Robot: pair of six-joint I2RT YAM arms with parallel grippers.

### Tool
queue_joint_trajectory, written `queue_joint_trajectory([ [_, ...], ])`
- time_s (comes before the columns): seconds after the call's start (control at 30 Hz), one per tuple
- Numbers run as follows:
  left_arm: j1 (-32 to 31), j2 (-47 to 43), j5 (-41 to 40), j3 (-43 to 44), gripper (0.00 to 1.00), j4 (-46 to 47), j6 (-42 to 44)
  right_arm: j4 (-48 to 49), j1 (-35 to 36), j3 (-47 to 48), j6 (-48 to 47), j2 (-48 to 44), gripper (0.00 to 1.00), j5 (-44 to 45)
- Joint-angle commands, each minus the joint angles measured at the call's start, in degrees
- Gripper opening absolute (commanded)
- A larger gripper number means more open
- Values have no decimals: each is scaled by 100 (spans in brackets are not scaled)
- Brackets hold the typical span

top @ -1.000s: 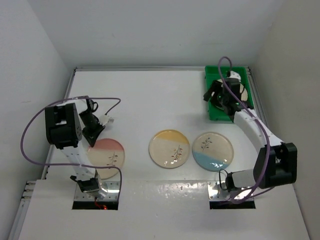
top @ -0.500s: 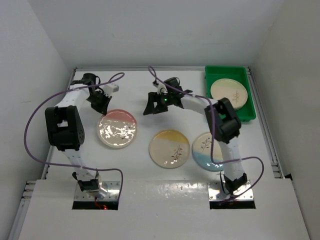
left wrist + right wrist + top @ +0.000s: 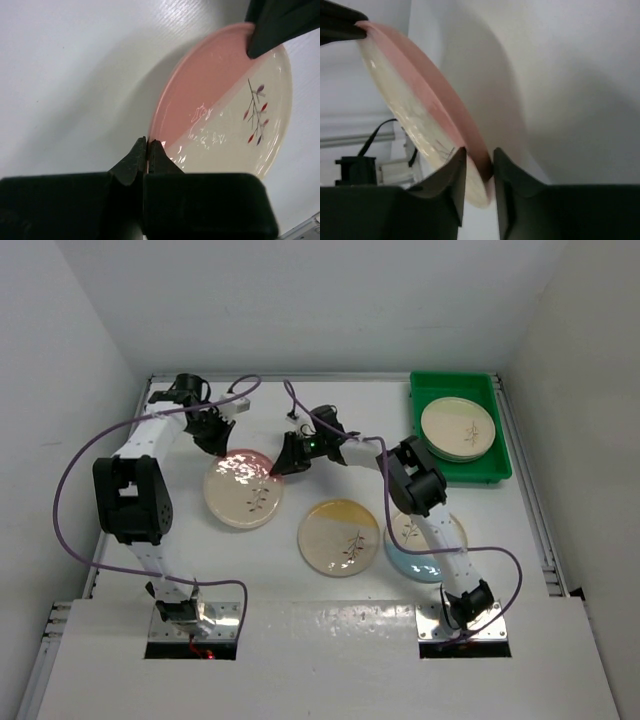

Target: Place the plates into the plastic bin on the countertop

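Two grippers now hold one pink plate (image 3: pixel 243 490) over the white countertop (image 3: pixel 340 415), at about 9 o'clock from the middle of the surface. Half a second ago only the left gripper (image 3: pixel 222 445) was at this plate, and the right gripper (image 3: pixel 279 466) hung apart from it on its 2 o'clock side. Now the right gripper has reached the rim there. The plate has also shifted a little toward 1 o'clock. A second ago it lay much nearer the left arm's base, and the right gripper was over the green bin (image 3: pixel 462 476).

From above, the left gripper sits at the plate's 11 o'clock rim, and glare hides part of the plate's face.

Only the left wrist view shows that the left gripper (image 3: pixel 147 152) is pinched shut on the pink rim. It also shows that the plate is tilted up off the surface with a shadow beneath it. The right gripper's dark finger (image 3: pixel 272 30) sits at the far rim.

The right wrist view shows the plate almost edge-on. Its rim fills the narrow gap between the right gripper's (image 3: pixel 479 172) two fingers, which are closed on it.

Only the overhead view shows the rest. The bin sits at the countertop's 1 o'clock corner and holds a stack of plates (image 3: pixel 458 427). A yellow plate (image 3: pixel 340 537) lies at 4 o'clock from the pink one. A blue plate (image 3: pixel 425 550) lies just beside the yellow one at 3 o'clock, partly under the right arm.
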Motion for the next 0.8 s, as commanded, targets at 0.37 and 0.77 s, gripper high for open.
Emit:
queue_joint_trajectory([
  [0.37,-36,133,-402,860,26,280,-595,3586,-564,-1654,2349,-1441,0,-98],
  [0.77,264,203,-304,2515,100,227,-1546,2788,-3769,-4834,2164,-4843,0,2565],
])
